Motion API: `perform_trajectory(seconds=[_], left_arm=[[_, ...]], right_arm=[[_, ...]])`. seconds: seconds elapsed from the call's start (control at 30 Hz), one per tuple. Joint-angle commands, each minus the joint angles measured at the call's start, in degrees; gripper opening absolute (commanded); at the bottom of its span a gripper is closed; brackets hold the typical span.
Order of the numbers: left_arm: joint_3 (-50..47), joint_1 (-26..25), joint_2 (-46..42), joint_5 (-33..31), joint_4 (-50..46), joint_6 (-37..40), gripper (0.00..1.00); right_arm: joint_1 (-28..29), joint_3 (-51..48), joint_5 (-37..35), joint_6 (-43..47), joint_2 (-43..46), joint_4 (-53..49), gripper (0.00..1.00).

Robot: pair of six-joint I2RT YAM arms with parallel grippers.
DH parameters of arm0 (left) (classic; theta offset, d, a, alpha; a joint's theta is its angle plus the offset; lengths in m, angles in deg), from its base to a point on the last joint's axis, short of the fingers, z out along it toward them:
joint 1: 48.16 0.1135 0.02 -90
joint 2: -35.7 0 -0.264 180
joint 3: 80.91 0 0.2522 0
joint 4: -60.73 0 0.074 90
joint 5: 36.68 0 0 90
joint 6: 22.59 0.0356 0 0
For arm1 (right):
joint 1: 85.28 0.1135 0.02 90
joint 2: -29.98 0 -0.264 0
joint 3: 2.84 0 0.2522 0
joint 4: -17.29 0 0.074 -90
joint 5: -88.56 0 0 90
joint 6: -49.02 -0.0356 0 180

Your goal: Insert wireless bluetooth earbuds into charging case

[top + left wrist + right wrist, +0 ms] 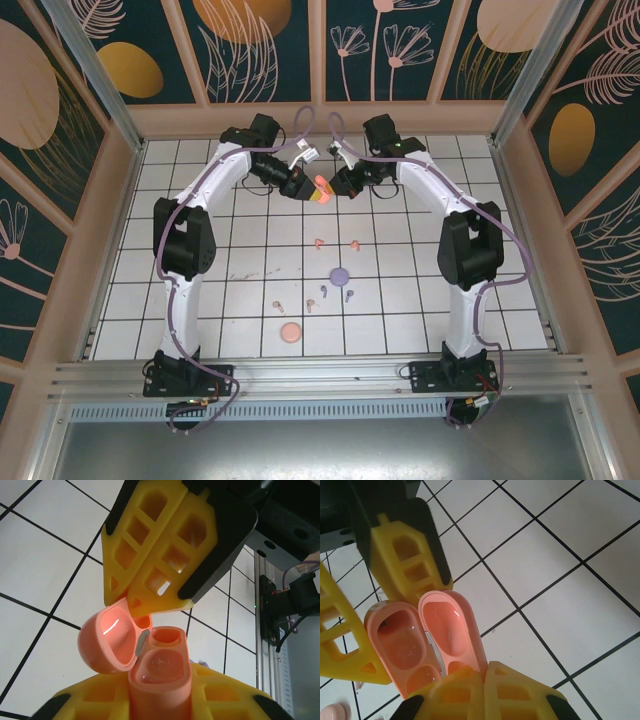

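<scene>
A salmon-orange charging case (320,192) hangs in the air over the far middle of the table, held between both grippers. My left gripper (160,692) is shut on the case body (161,677), whose two wells hold nothing. Its lid (107,642) stands swung open. My right gripper (487,677) is shut on the edge of that lid (451,625), beside the body (400,642). On the tiles lie the earbuds: two salmon-orange (318,242) (355,244), two purple (324,292) (349,295) and two pink (279,303) (310,306).
A round purple case (339,274) lies mid-table among the earbuds. A round pink case (291,333) lies nearer the front edge. Wooden walls (120,200) close in the white tiled table on three sides.
</scene>
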Motion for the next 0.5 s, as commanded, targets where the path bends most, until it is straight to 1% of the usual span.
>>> perform_trajectory(seconds=[0.0,0.07,0.1,0.13,0.17,0.23,0.3,0.4,0.47], left_arm=[[0.25,-0.54,0.82,2.23,-1.66,2.24,0.14],[0.04,-0.54,0.71,2.39,-1.59,2.41,0.01],[-0.05,-0.57,0.63,2.42,-1.43,2.50,0.00],[-0.29,-0.54,0.47,2.34,-1.04,2.38,0.00],[-0.64,-0.50,0.18,2.25,-0.34,2.11,0.00],[-2.97,-0.45,-1.43,1.59,3.68,0.39,0.00],[-6.60,-0.34,-3.87,0.59,10.47,-2.90,0.00],[-12.22,0.40,-7.90,-0.08,21.51,-8.86,0.00],[-15.90,0.93,-10.55,-0.64,29.00,-13.29,0.00]], right_arm=[[0.69,1.96,-0.10,0.14,-1.05,0.33,0.00],[0.49,1.62,-0.30,-1.08,-0.55,1.65,0.00],[0.38,1.27,-0.39,-1.92,-0.10,2.60,0.08],[0.12,0.46,-0.68,-3.35,0.85,4.08,0.18],[-0.19,-0.33,-0.97,-4.54,1.88,5.61,0.26],[-1.36,-3.53,-0.71,-7.52,4.85,8.65,0.37],[-2.72,-8.54,0.01,-10.88,8.78,12.23,0.43],[-4.22,-18.18,0.23,-16.51,15.85,18.32,0.49],[-4.23,-23.42,-0.88,-20.11,20.45,21.12,0.50]])
